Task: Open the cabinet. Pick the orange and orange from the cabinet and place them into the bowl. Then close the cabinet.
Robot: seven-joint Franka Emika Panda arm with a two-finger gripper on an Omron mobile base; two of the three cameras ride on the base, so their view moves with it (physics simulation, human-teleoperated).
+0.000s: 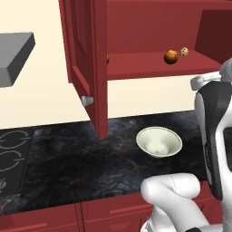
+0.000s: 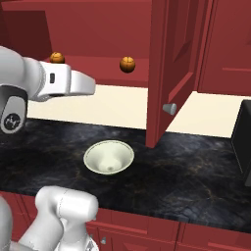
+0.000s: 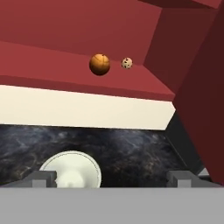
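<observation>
The dark red cabinet [image 1: 149, 68] stands open, both doors swung out over the counter. One orange [image 1: 171, 56] sits on its shelf beside a tan speckled ball [image 1: 184, 51]. The second orange [image 1: 108, 59] peeks from behind the left door [image 1: 86, 59]. In the right base view both oranges [image 2: 127, 64] [image 2: 57, 58] lie on the shelf. The cream bowl [image 1: 159, 142] [image 2: 109, 157] rests empty on the counter below. My gripper [image 3: 111, 180] is open, fingertips [image 3: 43, 178] wide apart with nothing between them. It hangs above the bowl [image 3: 70, 168], facing the orange [image 3: 99, 64].
The right door [image 2: 169, 63] with its grey knob [image 2: 170, 109] juts over the dark marble counter [image 2: 196, 171]. A cooktop [image 1: 13, 154] and grey hood [image 1: 16, 54] lie to the left. A dark appliance [image 2: 242, 142] stands at the far right.
</observation>
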